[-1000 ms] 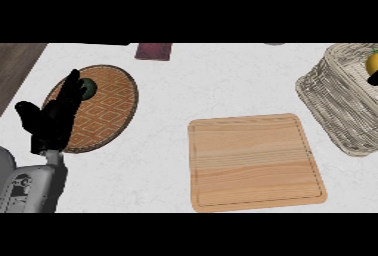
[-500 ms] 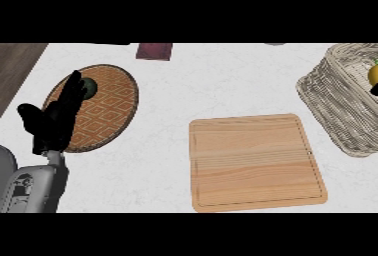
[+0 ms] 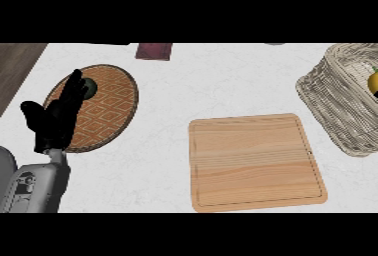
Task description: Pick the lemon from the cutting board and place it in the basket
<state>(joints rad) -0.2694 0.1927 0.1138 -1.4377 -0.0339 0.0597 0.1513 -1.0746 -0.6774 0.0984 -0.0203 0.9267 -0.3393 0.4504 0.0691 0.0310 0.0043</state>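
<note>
The basket point(image 3: 336, 107) runs off the view's right edge with only a yellow sliver of the lemon point(image 3: 373, 80) showing inside, the left hand point(image 3: 55, 120) partly hides a dark round thing point(image 3: 89, 88) on the patterned mat point(image 3: 107, 107), and a maroon object point(image 3: 153, 50) is cut off at the top.

I see a white marbled counter point(image 3: 192, 85); at its left lies an oval woven mat point(image 3: 103, 110) with an orange diamond pattern; a small dark green round object point(image 3: 88, 88) rests on its upper part; a dark maroon block point(image 3: 153, 51) sits at the far edge; dark wood floor point(image 3: 18, 65) shows at far left.
</note>
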